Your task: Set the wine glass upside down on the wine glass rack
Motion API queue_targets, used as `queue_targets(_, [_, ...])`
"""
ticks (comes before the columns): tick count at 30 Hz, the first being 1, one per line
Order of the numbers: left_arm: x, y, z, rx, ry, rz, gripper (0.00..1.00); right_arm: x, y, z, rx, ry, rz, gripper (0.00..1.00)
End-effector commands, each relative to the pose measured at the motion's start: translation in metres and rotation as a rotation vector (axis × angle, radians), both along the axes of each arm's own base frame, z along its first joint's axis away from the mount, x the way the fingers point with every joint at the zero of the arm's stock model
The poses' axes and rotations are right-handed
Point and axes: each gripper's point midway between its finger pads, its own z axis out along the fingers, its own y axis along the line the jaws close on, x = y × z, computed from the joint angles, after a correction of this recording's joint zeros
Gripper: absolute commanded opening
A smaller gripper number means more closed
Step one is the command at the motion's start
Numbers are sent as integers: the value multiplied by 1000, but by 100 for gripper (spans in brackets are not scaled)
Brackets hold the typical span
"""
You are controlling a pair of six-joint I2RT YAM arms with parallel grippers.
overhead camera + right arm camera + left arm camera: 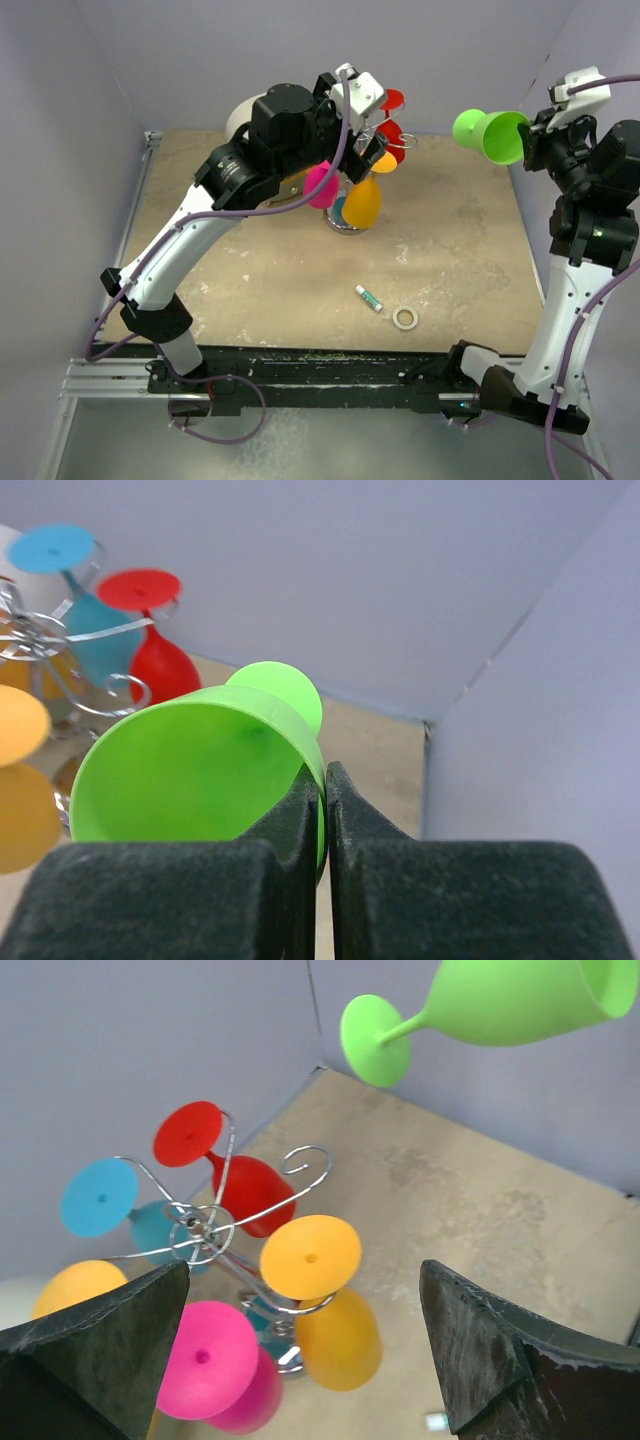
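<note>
On the desk [450, 260], the rack [190, 1225] is hung with coloured glasses [225, 1185], one curl [312, 1158] free. The green wine glass [490, 133] is held aloft sideways, rim pinched by the right claw [325, 780], ready for inverting; the left claw [305, 1285] is spread empty.

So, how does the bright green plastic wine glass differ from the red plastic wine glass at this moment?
Support: the bright green plastic wine glass is pinched at its rim by the shut right gripper, in the air. The red plastic wine glass hangs from the silver wire rack.
Pose: the green one lies sideways, foot toward the rack. The red one hangs upside down, foot on top.
Both are opaque stemmed glasses of similar shape.
</note>
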Motion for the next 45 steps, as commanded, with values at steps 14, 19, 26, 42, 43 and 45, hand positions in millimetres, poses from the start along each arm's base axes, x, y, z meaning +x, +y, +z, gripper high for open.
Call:
queue_targets(14, [17, 20, 6, -354, 412, -118, 100, -15, 122, 37, 146, -54, 573, 0])
queue_targets(19, [23, 23, -4, -381, 480, -118, 96, -21, 138, 36, 167, -40, 655, 0])
queue_targets(26, [22, 15, -20, -401, 576, -162, 73, -26, 144, 35, 172, -30, 694, 0])
queue_targets(42, [21, 11, -22, -393, 571, -208, 6, -23, 144, 26, 175, -11, 690, 0])
queue_targets(43, [21, 12, -21, -390, 561, -202, 0, -23, 144, 25, 175, -8, 689, 0])
queue_targets(45, [23, 16, -18, -384, 536, -183, 0, -22, 144, 21, 173, 2, 683, 7])
